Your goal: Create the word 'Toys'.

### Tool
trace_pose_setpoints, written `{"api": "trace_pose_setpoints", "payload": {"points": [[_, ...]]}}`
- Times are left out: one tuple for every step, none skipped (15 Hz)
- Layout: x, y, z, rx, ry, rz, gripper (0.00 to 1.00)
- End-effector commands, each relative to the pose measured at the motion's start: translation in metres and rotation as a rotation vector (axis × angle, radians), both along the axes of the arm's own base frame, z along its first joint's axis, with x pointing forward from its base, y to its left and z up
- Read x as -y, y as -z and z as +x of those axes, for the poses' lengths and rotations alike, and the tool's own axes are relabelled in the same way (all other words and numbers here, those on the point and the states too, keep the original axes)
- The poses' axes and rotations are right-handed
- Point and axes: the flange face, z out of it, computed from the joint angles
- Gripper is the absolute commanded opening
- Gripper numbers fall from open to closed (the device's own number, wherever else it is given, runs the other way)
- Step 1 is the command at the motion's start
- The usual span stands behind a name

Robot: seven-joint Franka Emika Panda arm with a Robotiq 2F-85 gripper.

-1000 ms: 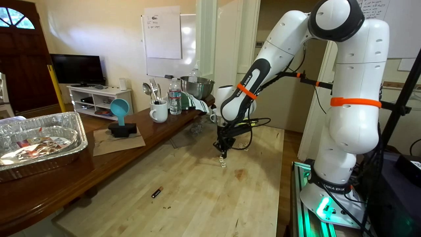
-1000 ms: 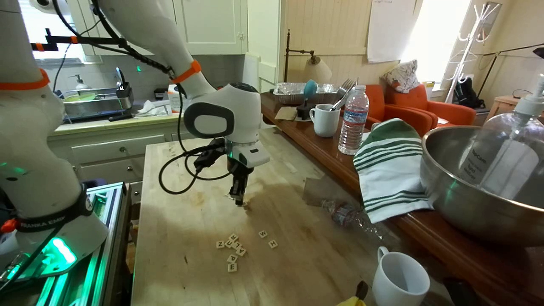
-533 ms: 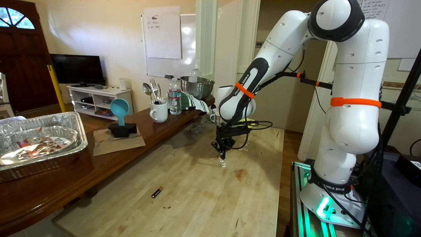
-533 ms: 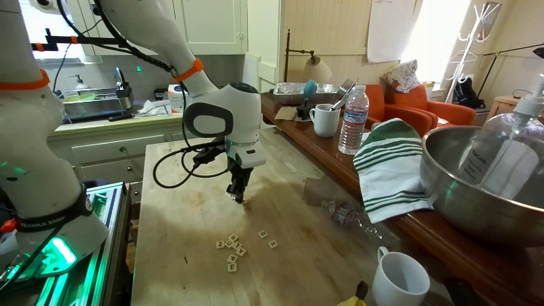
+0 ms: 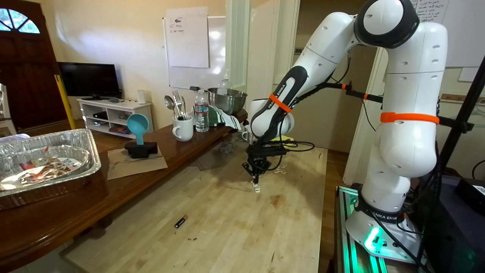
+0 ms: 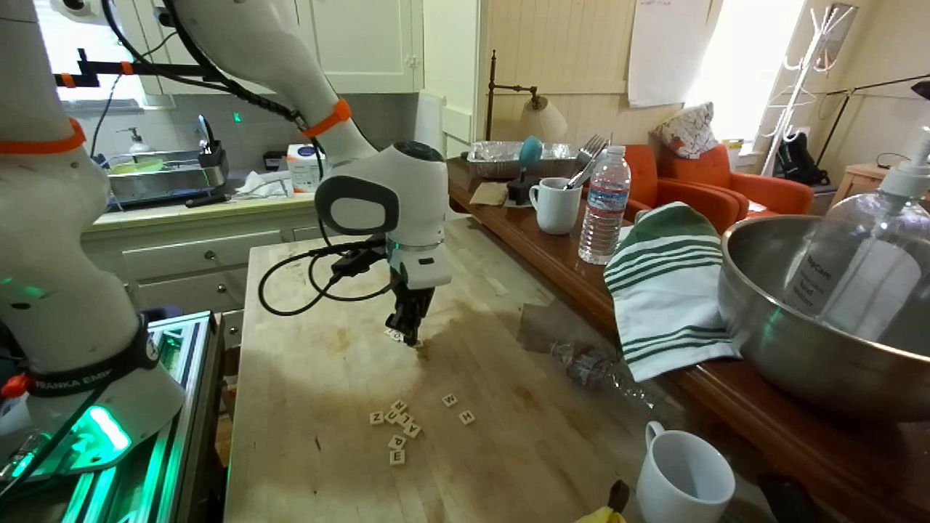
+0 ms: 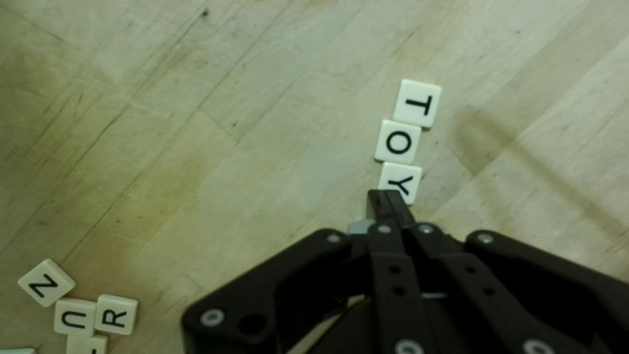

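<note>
Three small whitish letter tiles make a touching, slightly staggered row in the wrist view: T [image 7: 417, 103], O [image 7: 398, 142] and Y [image 7: 400, 182]. My gripper [image 7: 385, 191] is shut, its dark fingers pressed together with nothing seen between them. Its tips overlap one corner of the Y tile in that view; whether they touch it I cannot tell. Whatever lies past the Y is hidden behind the gripper. In an exterior view the tile row [image 5: 256, 187] sits right below the fingertips. A tile edge [image 6: 418, 344] peeks out beside the gripper in an exterior view.
Loose tiles, among them R [image 7: 116, 314] and U [image 7: 74, 317], lie in a cluster, with W [image 6: 450, 400] and H [image 6: 466, 417] apart from it. A battery [image 5: 181, 221], a white mug [image 6: 683, 476] and a crumpled plastic bottle [image 6: 592, 365] also rest on the table.
My gripper has shifted slightly and the wrist has turned a little, swinging the cable loop. More of the tile row now shows beside the fingers. The jaws stay shut.
</note>
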Motion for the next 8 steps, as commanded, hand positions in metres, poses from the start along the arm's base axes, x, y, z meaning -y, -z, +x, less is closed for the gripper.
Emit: {"api": "trace_pose_setpoints", "payload": {"points": [[-0.008,0.026,-0.001,-0.031,0.058,0.007,0.00],[-0.007,0.026,-0.001,-0.038,0.069,0.006,0.00],[-0.007,0.026,-0.001,-0.041,0.080,0.005,0.00],[-0.006,0.027,-0.002,-0.045,0.090,0.002,0.00],[-0.006,0.027,-0.002,-0.046,0.098,0.001,0.00],[-0.005,0.025,-0.002,-0.040,0.103,0.002,0.00],[-0.004,0.020,-0.001,-0.031,0.101,0.011,0.00],[-0.003,0.013,-0.001,-0.021,0.093,0.021,0.00]]}}
